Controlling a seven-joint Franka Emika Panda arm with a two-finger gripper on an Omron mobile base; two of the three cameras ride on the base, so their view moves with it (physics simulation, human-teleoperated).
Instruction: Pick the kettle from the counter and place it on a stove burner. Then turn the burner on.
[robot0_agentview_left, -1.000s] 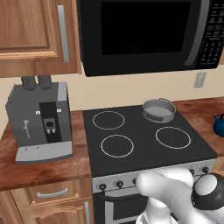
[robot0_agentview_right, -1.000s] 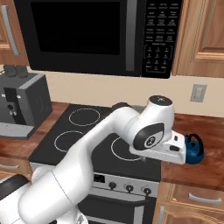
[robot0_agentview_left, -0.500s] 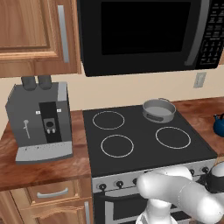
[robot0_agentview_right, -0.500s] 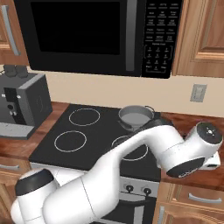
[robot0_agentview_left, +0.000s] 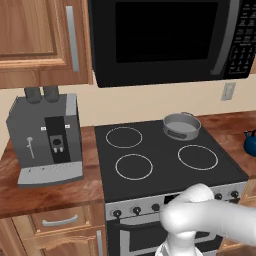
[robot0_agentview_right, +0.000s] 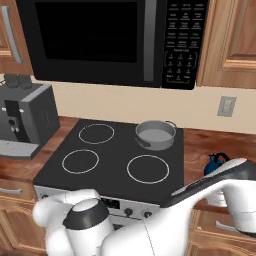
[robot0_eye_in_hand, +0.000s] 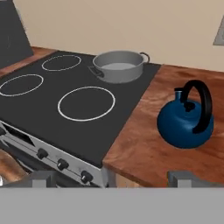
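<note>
The small dark-blue kettle (robot0_eye_in_hand: 186, 120) with its black arched handle stands upright on the reddish-brown counter (robot0_eye_in_hand: 144, 151), right of the cooktop. It also sits at the right edge of the left base view (robot0_agentview_left: 250, 143) and behind the white arm in the right base view (robot0_agentview_right: 216, 163). My gripper (robot0_eye_in_hand: 114, 180) is open wide, low in front of the counter edge, short of the kettle and left of it, holding nothing. The widest stove burner (robot0_eye_in_hand: 86, 103) (robot0_agentview_left: 198, 157) (robot0_agentview_right: 148, 169) is the bare front-right ring.
A grey metal pot (robot0_eye_in_hand: 119, 65) (robot0_agentview_left: 181, 125) sits on the back-right ring. Control knobs (robot0_eye_in_hand: 62, 164) line the stove front below the glass. A grey coffee machine (robot0_agentview_left: 45, 135) stands on the left counter. A black microwave (robot0_agentview_right: 110, 40) hangs above the stove.
The arm has swung right and down across the stove front, carrying the hand out of the base views. The jaws stay open. Kettle and pot have not moved.
</note>
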